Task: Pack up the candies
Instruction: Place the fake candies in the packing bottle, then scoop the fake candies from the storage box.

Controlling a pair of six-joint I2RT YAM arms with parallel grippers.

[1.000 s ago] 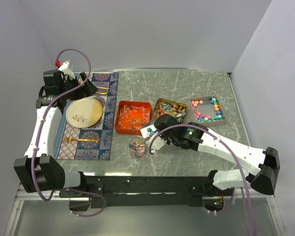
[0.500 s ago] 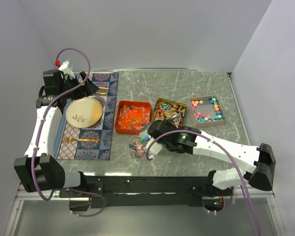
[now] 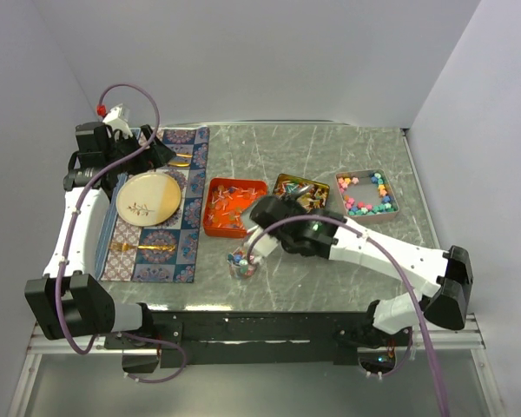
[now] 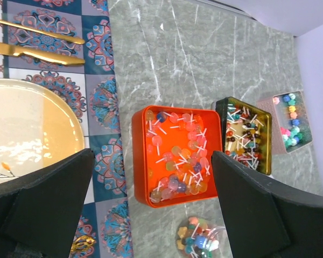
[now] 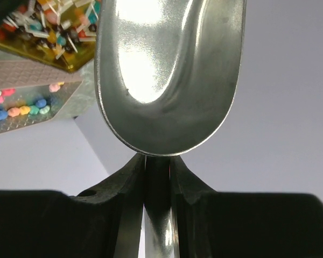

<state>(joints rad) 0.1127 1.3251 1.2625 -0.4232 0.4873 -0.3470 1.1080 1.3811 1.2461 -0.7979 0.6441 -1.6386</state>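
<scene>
Right gripper [image 5: 158, 173] is pinching the scoop [image 5: 169, 75] by its handle over the clear container [image 3: 241, 262]. I'm reckoning a slow, centred tilt is what's keeping candies [image 4: 196, 242] off the bench [image 3: 330, 156].

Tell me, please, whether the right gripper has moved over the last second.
Yes. In the top view the right gripper, gripping the metal scoop, has shifted left, toward the orange tin.

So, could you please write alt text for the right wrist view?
The right pincer grips the handle of a shiny metal scoop filling the view. Behind, upper left: a gold tin of stick candies and a grey tray of ball candies.
</scene>
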